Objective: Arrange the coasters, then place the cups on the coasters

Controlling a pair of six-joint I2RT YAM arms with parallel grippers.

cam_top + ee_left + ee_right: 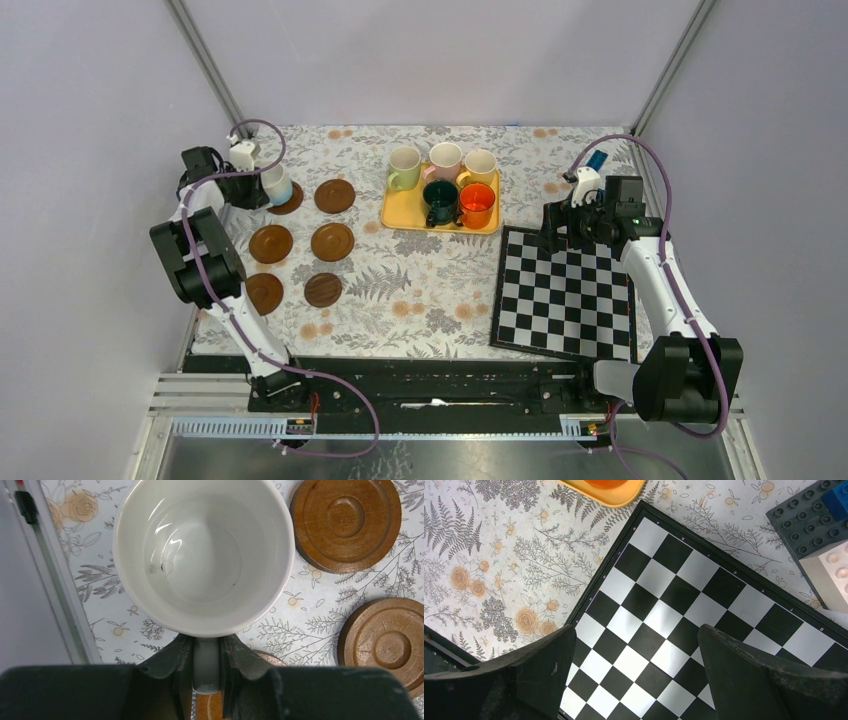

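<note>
My left gripper (206, 645) is shut on the handle of a white, pale-blue cup (205, 555), at the table's far left (276, 184). The cup is over the back-left coaster (291, 201); I cannot tell whether it rests on it. Several more brown wooden coasters lie in two columns, among them one (334, 196) beside it and one (271, 243) nearer me. Light green (404, 167), pink (444, 160), yellow (480, 166), dark green (441, 200) and orange (477, 204) cups stand on the yellow tray (400, 212). My right gripper (636, 650) hangs open above the chequered board (664, 605).
The chequered board (565, 295) lies at the right front. Dark grey and white toy blocks (814, 525) sit just beyond its far corner. A metal frame rail (55, 580) runs close along the left of the held cup.
</note>
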